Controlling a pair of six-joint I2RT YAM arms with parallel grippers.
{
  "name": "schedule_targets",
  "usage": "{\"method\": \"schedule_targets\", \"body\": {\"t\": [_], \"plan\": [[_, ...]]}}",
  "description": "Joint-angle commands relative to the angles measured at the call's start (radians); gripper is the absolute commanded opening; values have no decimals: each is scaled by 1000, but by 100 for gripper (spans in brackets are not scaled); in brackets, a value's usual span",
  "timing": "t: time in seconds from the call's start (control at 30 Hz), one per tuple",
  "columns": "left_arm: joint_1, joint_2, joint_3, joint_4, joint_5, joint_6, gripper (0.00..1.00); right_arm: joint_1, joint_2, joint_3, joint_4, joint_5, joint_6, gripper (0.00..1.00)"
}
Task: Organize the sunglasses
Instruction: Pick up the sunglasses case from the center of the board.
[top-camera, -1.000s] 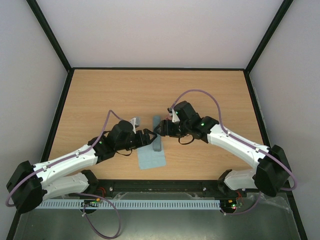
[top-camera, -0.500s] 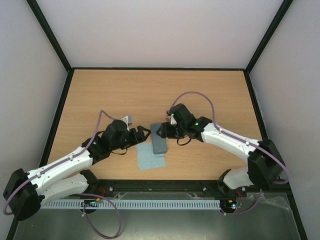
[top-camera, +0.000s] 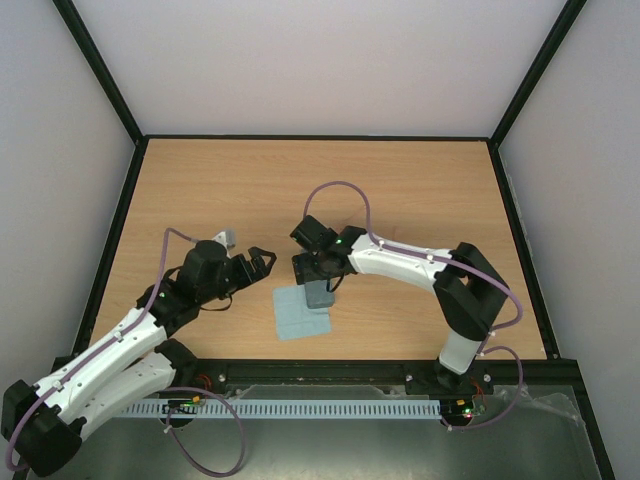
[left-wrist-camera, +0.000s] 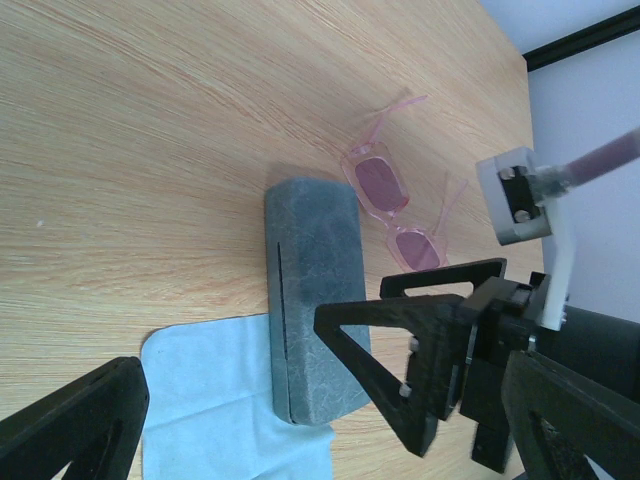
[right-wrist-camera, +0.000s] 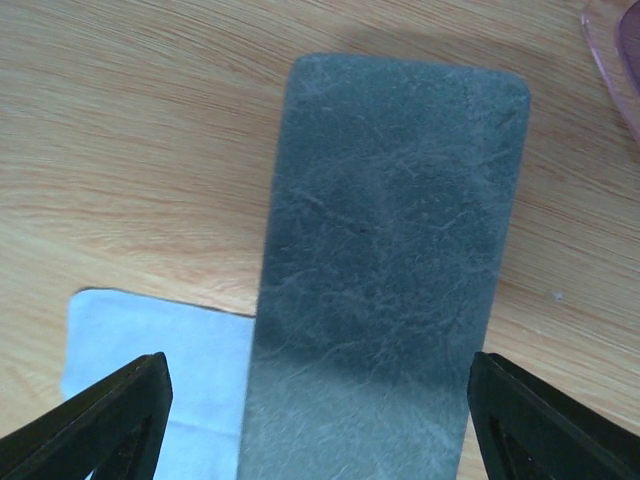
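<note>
The right gripper (top-camera: 315, 272) is hanging spread wide over the grey-blue case (right-wrist-camera: 385, 270), with a finger standing off each long edge, grasping nothing. The sunglasses (left-wrist-camera: 395, 215) are lying on the table (top-camera: 250, 180) just beside the case's long edge, near its cloth-free end, not touching it. The case's other end is overlapping the light blue cloth (left-wrist-camera: 215, 400). The left gripper (top-camera: 262, 262) is hovering released, well apart from the case, with bare wood lying between them.
</note>
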Motion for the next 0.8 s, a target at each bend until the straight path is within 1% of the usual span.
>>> {"method": "schedule_targets", "body": {"t": [0.0,0.13,0.4,0.5,0.67,0.77], "plan": [[10,-20,-25,-37,24,21,100,12,62,52,-133,117,-20,82],[20,-24,-30,-37,33,28,100,12,90,57,-136,130,-20,82],[36,-19,-29,-28,54,37,99,12,112,66,-118,107,-24,77],[37,-21,-33,-26,58,37,99,12,116,65,-114,96,-25,81],[39,-22,-43,-16,63,32,99,12,122,60,-106,96,-25,81],[37,-21,-46,-13,65,30,100,12,128,57,-103,98,-23,78]]}}
